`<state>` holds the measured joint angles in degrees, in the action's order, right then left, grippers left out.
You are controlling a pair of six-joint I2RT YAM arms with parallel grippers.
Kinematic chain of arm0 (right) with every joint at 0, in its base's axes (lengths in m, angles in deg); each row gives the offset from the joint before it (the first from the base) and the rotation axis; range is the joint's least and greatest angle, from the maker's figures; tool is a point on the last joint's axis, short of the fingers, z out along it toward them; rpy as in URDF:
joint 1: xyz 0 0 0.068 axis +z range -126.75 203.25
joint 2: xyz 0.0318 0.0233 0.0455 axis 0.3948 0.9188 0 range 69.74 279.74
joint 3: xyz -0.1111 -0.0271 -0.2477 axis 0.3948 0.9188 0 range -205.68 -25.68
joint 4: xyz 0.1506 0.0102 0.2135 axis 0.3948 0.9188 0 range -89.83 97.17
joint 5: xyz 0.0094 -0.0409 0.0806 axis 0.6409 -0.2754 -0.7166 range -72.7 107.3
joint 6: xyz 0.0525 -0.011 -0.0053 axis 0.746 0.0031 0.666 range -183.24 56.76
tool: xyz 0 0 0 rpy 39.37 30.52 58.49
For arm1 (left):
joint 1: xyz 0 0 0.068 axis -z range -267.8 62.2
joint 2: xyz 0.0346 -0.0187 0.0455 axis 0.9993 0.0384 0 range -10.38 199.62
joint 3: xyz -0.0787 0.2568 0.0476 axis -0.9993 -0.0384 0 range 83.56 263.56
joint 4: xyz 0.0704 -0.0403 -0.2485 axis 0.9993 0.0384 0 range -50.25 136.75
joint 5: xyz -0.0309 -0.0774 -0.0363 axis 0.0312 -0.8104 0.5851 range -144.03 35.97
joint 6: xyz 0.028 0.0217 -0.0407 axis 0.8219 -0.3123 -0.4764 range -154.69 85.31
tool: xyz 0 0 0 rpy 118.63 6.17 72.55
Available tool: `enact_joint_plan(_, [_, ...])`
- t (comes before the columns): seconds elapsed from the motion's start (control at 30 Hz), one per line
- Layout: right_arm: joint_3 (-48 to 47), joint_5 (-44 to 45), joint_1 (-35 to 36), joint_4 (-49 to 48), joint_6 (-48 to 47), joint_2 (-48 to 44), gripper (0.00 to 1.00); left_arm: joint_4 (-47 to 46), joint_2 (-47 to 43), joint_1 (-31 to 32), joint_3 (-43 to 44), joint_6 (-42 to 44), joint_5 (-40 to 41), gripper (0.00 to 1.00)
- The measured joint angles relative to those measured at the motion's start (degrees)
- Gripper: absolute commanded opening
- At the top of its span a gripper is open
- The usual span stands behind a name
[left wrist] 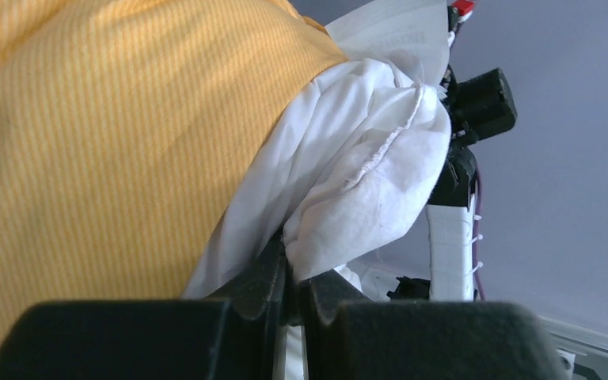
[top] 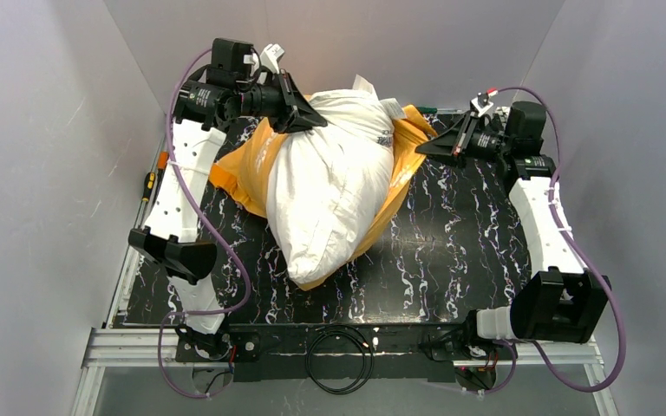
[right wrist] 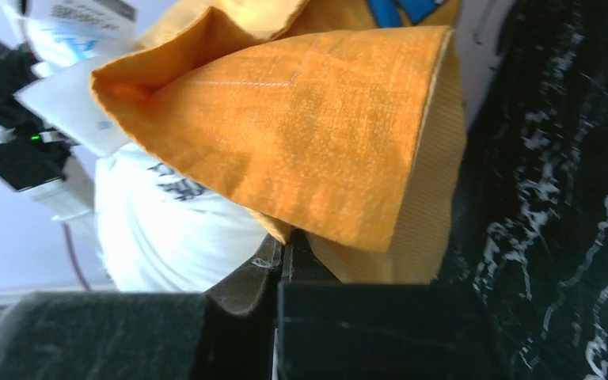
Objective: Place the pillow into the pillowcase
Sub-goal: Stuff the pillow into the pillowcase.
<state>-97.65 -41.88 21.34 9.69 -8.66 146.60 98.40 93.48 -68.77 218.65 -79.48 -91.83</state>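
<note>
Left jaws: pinched tight on white pillow [left wrist: 364,182] fabric. The case [left wrist: 111,158] presses against their outer side; I cannot tell whether it is caught too.

Right jaws: clamped on the case's hem, with orange cloth fanning up from them.

The pillow runs from between the two sets of jaws down onto the bench [top: 460,243]. The case shows along both flanks and under the end away from the jaws. The pillow's upper face is uncovered, so I judge it only partly in.

Step in hand: draw the case over the pillow. Keep both grips level and spread apart so the mouth stays wide. The left jaws should hold hem alone, or pulling is likely to drag the pillow back out.
</note>
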Motion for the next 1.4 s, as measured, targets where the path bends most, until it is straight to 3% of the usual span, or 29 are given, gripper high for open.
enact_joint_plan(0.17, [-4.11,7.32,-0.52,18.18,-13.88,2.43,0.49,-2.05,0.74,0.85,-1.95,-2.38,-3.61,0.00])
enact_joint_plan(0.23, [-6.25,11.21,-1.95,23.02,-17.81,3.34,0.60,-3.69,0.72,1.29,-2.95,-3.91,-4.63,0.00])
enact_joint_plan(0.33, [-8.13,15.08,-3.17,27.41,-21.77,3.32,0.67,-6.21,0.70,2.29,-4.50,-6.32,-5.14,0.00])
enact_joint_plan(0.4, [-8.41,16.41,-2.23,28.65,-22.84,2.82,0.66,-6.99,0.74,3.26,-5.11,-7.82,-5.07,0.00])
enact_joint_plan(0.5, [-8.28,17.77,1.68,28.79,-21.66,1.68,0.52,-8.24,0.90,4.46,-5.18,-9.68,-5.01,0.00])
enact_joint_plan(0.57, [-7.17,18.38,6.49,25.92,-18.71,0.26,0.42,-9.14,0.92,4.90,-5.18,-10.64,-4.76,0.00])
enact_joint_plan(0.7, [-2.10,18.97,16.57,16.24,-10.05,-2.54,0.37,-10.56,1.07,5.09,-5.18,-12.35,-3.96,0.00])
enact_joint_plan(0.9, [4.39,21.59,26.05,0.85,1.53,1.07,0.37,-11.93,2.14,5.35,-5.18,-14.14,-3.69,0.00])
enact_joint_plan(1.23, [0.63,23.34,28.28,-13.92,8.39,14.51,0.43,-12.02,2.80,5.44,-5.18,-15.23,-0.98,0.00])
enact_joint_plan(1.4, [0.09,24.39,28.52,-17.70,9.42,17.11,0.53,-12.63,2.99,5.38,-5.18,-16.61,0.24,0.00])
